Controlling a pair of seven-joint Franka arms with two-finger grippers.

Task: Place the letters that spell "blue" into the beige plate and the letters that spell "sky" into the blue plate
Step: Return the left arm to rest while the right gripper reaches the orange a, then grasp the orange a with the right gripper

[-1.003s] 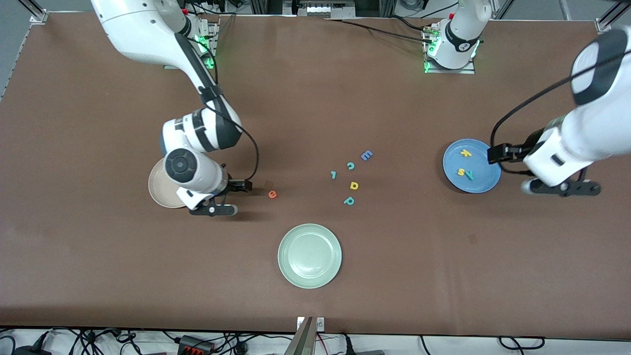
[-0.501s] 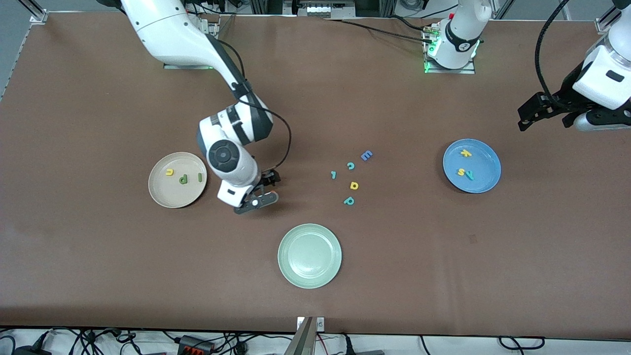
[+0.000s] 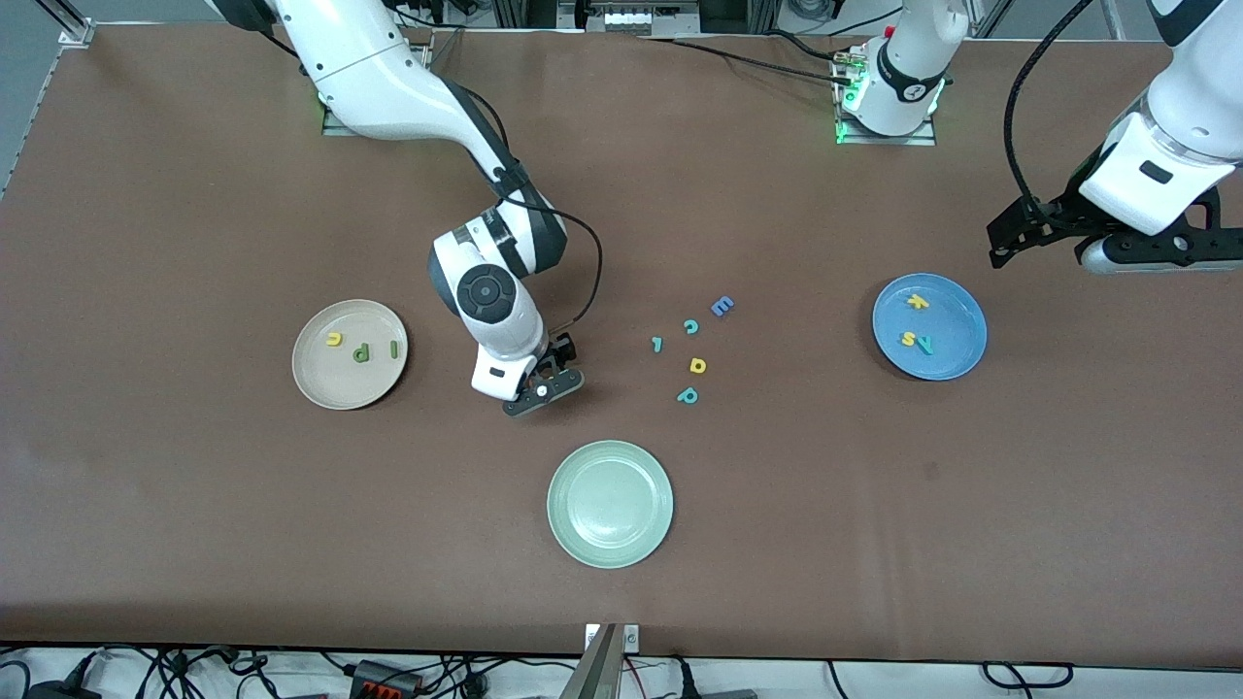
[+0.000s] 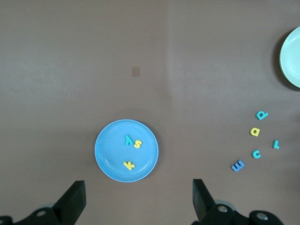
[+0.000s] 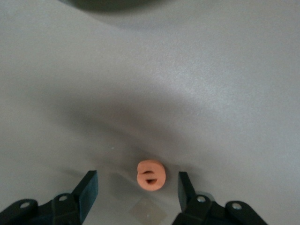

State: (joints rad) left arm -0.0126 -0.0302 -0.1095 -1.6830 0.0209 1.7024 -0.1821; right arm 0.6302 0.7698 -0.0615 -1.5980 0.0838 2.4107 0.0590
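The orange e (image 5: 151,176) lies on the bench between the parted fingers of the right pincer (image 5: 138,190), low in the right wrist frame; it is not yet gripped. So small a letter may be nudged aside or pinched off-centre and dropped short of the beige plate (image 3: 309,379), centre-left of the front frame. The left pincer (image 4: 138,201) waits spread above the blue plate (image 4: 105,161)

foam letters (image 3: 691,349) only, no printed text readable
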